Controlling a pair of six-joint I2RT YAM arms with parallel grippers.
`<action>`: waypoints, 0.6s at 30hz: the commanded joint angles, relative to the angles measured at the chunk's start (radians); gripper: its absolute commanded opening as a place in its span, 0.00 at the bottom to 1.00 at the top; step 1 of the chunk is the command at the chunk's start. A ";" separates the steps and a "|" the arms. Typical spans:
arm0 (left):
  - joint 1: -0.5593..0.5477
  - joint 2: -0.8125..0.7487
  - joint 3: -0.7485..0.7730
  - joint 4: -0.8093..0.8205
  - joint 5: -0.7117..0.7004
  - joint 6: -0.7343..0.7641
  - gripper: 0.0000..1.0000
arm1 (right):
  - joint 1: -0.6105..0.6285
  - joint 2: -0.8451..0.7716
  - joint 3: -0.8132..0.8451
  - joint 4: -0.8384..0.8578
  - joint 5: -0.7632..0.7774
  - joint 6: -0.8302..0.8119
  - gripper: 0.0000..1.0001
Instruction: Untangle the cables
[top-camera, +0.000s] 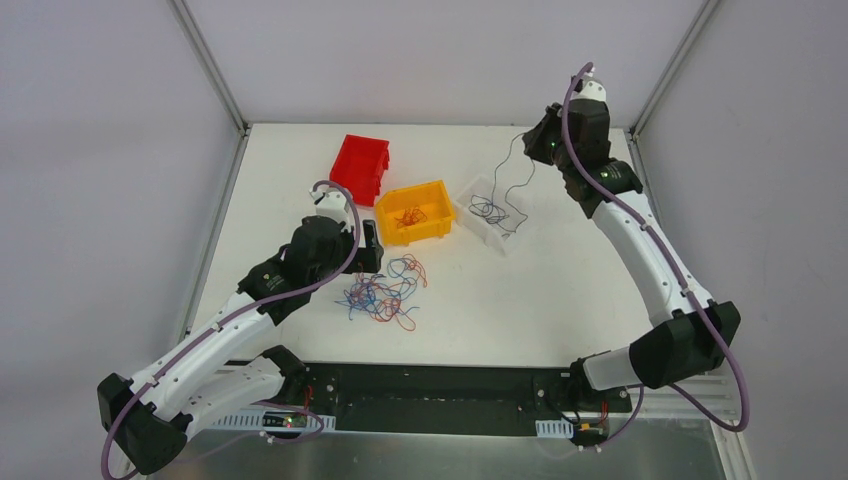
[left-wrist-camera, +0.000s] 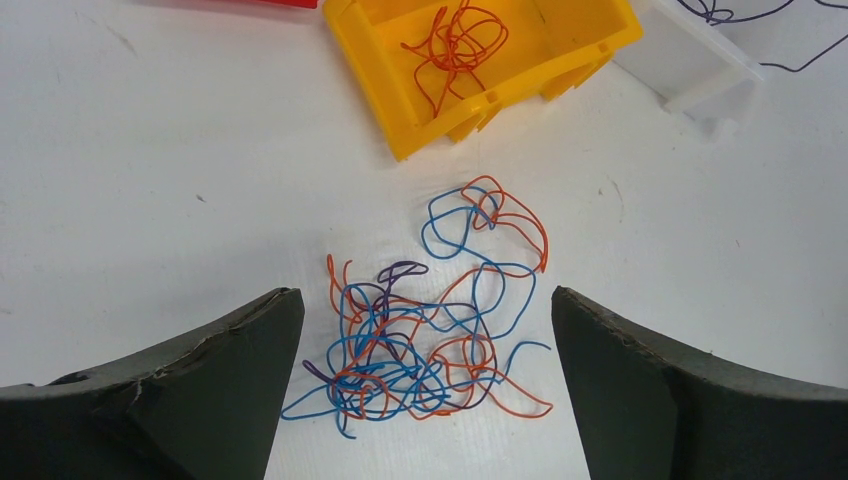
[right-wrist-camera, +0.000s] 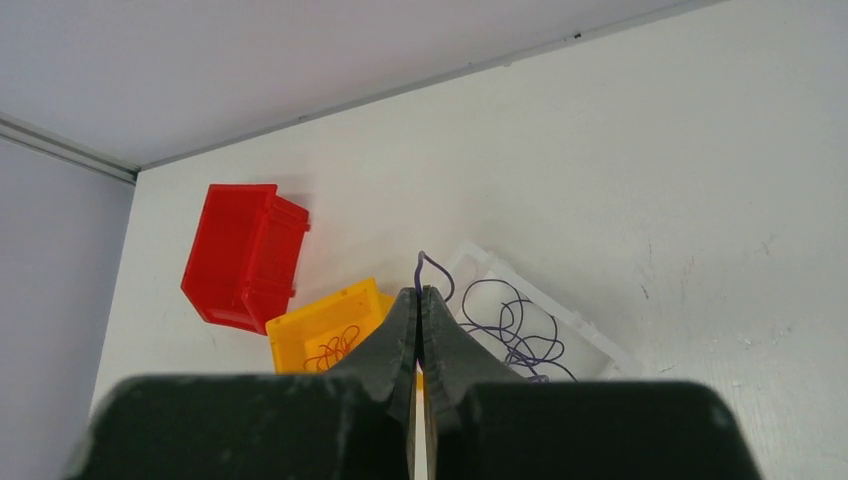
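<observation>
One dark, hair-fine cable (right-wrist-camera: 421, 265) is pinched in the closed right end effector (right-wrist-camera: 420, 295), held above the clear plastic bin (right-wrist-camera: 560, 308) where similar strands lie coiled. Sorting by colour is judged to be under way, with release into that bin called for next. The left end effector (left-wrist-camera: 427, 294) is spread wide over the knotted blue, orange and purple tangle (left-wrist-camera: 420, 340) on the matte white worktop (left-wrist-camera: 150, 180).

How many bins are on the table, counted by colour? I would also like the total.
Red bin: 1
Yellow bin: 1
White bin: 1
Total: 3 bins
</observation>
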 joint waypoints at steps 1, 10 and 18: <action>0.004 -0.009 0.034 0.001 -0.018 0.024 0.99 | -0.007 0.006 -0.034 0.072 0.035 0.006 0.00; 0.003 -0.002 0.036 0.000 -0.010 0.027 0.99 | -0.010 -0.012 -0.123 -0.014 0.177 -0.040 0.00; 0.003 0.015 0.038 0.000 -0.012 0.035 0.99 | -0.010 -0.055 -0.164 -0.082 0.220 -0.082 0.00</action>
